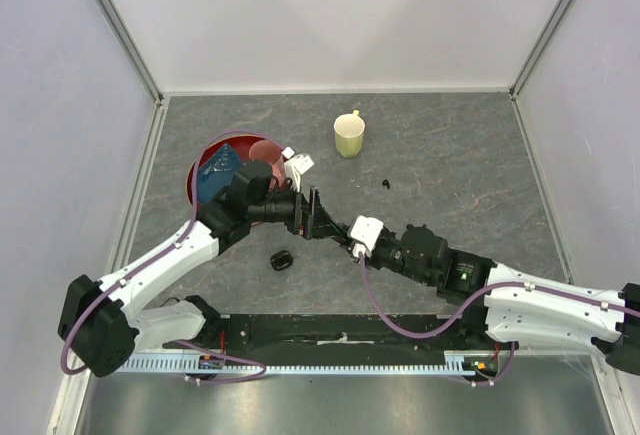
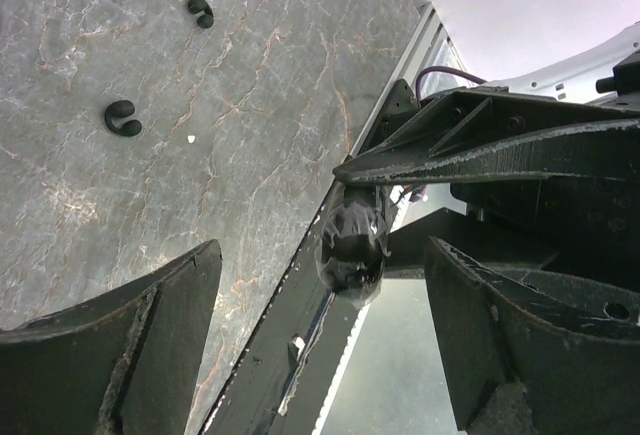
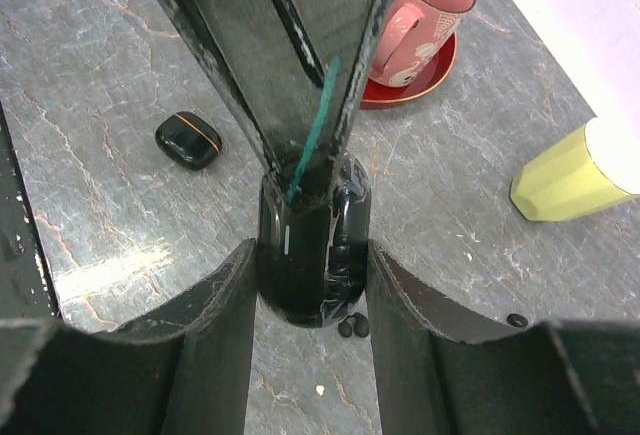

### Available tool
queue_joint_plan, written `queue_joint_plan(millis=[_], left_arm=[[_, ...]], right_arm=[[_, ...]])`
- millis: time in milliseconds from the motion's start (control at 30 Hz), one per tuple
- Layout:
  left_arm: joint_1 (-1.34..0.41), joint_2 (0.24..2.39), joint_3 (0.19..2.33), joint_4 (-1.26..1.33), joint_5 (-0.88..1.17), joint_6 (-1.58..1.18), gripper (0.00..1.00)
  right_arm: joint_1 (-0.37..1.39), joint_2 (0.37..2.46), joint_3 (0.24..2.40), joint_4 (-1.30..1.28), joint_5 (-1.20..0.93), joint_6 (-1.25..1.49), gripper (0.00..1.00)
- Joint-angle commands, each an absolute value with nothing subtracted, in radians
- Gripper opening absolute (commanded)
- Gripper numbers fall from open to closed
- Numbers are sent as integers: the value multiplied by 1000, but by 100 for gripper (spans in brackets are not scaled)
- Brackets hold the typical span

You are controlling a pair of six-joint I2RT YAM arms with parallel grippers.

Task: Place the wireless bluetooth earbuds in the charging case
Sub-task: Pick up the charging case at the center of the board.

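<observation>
A glossy black charging case (image 3: pixel 310 255) hangs above the table, pinched between my right gripper's (image 3: pixel 312 255) two fingers. In the left wrist view the case (image 2: pixel 351 245) sits at the tip of the right fingers, and my left gripper (image 2: pixel 325 255) stands wide open around it with a gap on both sides. Both grippers meet at mid-table (image 1: pixel 322 221). Two tiny black earbuds (image 2: pixel 122 118) lie on the stone top, and one of them shows under the case in the right wrist view (image 3: pixel 352 326). The other earbud (image 3: pixel 517 321) lies to the right.
A second shut black case with an orange line (image 3: pixel 188 141) lies on the table near the left arm (image 1: pixel 281 260). A yellow mug (image 1: pixel 349 135) stands at the back. A red plate (image 1: pixel 205 170) holds a pink mug (image 3: pixel 425 15) and a blue item.
</observation>
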State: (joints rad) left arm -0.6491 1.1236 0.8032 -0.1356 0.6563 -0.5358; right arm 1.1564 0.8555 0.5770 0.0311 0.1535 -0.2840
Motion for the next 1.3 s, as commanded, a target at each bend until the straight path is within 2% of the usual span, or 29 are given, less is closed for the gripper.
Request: queue_joint_plan(millis=[0,167,333,633,733,800,1033,1133,1167,1200,1267], left_arm=[[-667,1144,813,-61,681,-578,86],[-681,1167,784,-5,675,-621,81],[-704,1203,801,38,675,-623,69],[-729,1232,819,35,686,-629,63],[-729,1238,827,34,683,-627,53],[-729,1244,833,32,683,-624,42],[-730,1241,844,21,663,-615,48],[-730,1233,844,14,660,-609,37],[-730,1230,842,12,661,-609,31],[-729,1229,842,12,661,-609,21],[-729,1227,839,12,660,-609,11]], right_arm=[[1158,880,589,112,167,-282,0],[1158,873,597,110,163,-288,0],[1157,856,578,123,160,-275,0],[1158,847,566,127,204,-279,0],[1157,847,565,126,204,-281,0],[1157,847,563,124,203,-279,0],[1157,856,564,127,192,-275,0],[1158,859,566,130,192,-272,0],[1158,859,566,130,193,-272,0],[1158,859,566,130,195,-270,0],[1158,861,566,132,198,-267,0]])
